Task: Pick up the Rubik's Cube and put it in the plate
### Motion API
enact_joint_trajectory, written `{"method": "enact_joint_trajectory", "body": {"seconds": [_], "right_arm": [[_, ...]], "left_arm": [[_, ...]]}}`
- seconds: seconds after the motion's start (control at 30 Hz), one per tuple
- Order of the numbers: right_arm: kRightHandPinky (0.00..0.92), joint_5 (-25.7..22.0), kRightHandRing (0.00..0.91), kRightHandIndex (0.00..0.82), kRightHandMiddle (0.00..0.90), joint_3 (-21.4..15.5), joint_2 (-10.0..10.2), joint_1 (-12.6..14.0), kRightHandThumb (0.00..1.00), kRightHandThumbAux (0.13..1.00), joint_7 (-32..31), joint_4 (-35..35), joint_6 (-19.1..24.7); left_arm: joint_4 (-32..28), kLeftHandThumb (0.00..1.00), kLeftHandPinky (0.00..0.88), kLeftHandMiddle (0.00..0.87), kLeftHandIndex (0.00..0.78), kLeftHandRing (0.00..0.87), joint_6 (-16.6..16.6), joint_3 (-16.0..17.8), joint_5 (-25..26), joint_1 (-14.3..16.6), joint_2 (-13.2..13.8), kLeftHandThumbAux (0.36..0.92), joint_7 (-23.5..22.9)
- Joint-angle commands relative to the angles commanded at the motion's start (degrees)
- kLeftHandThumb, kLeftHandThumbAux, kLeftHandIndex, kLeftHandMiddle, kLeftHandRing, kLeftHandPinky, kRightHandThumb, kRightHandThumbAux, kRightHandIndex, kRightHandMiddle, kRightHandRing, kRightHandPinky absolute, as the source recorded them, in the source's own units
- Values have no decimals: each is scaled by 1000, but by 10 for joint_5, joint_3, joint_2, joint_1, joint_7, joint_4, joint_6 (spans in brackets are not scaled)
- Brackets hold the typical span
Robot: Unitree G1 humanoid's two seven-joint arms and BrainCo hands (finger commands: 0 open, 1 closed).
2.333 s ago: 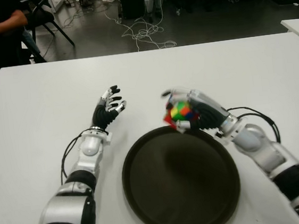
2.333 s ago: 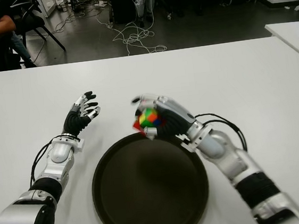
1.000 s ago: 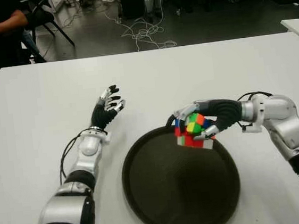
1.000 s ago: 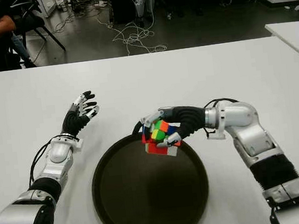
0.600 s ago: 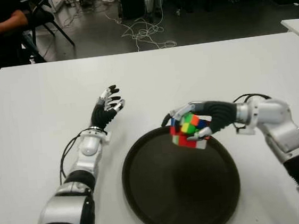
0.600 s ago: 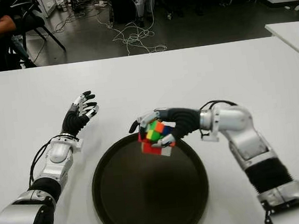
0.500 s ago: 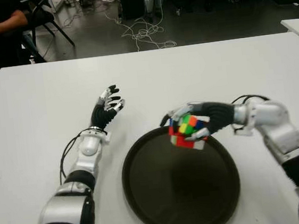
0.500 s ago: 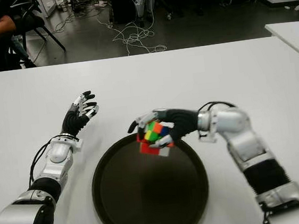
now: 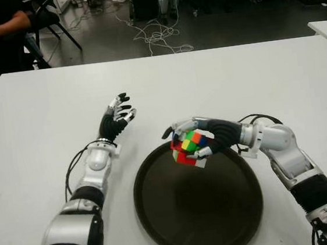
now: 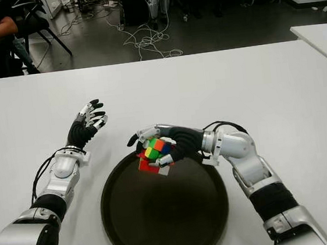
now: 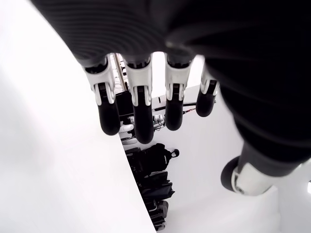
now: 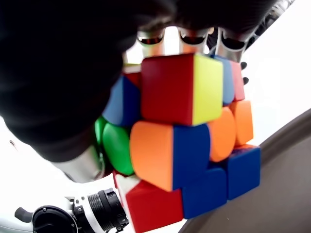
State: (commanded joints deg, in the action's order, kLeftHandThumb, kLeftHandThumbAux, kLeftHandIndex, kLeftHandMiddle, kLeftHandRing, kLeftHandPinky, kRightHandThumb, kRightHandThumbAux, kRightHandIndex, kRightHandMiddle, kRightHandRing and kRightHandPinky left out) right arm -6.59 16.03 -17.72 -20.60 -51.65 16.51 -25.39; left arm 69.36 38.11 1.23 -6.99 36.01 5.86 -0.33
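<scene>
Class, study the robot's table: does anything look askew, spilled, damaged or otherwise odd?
Only the Rubik's Cube: its layers look twisted out of line, seen closest in the right wrist view. The right hand holds it over the plate rim. The left hand shows open, left of the plate.

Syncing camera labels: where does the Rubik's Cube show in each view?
Left eye view: Rubik's Cube in the right hand, at the plate's far rim.
Right eye view: cube, same place, left of centre.
Left wrist view: not in it.
Right wrist view: cube fills the middle.
Shared landmark: the dark plate's rim.
</scene>
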Motion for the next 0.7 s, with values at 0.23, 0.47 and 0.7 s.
{"method": "enact_joint_trajectory", "body": {"seconds": [0.23, 0.47, 0.7], "right_arm": [[2, 2, 3, 11, 12, 4, 0, -7, 2, 733, -23, 12, -3], [0, 18, 0, 1, 0, 9, -2, -12, 0, 721, -26, 14, -10], [0, 19, 0, 0, 0, 8, -1, -14, 0, 710, -28, 21, -23]], "left_arm": [[-1, 114, 210, 173, 115, 197, -4, -1, -1, 0, 0, 662, 2], [-2, 118, 215, 171, 112, 194, -7, -2, -2, 1, 0, 648, 0], [-1, 117, 213, 159, 104, 188, -10, -1, -1, 1, 0, 637, -1]]}}
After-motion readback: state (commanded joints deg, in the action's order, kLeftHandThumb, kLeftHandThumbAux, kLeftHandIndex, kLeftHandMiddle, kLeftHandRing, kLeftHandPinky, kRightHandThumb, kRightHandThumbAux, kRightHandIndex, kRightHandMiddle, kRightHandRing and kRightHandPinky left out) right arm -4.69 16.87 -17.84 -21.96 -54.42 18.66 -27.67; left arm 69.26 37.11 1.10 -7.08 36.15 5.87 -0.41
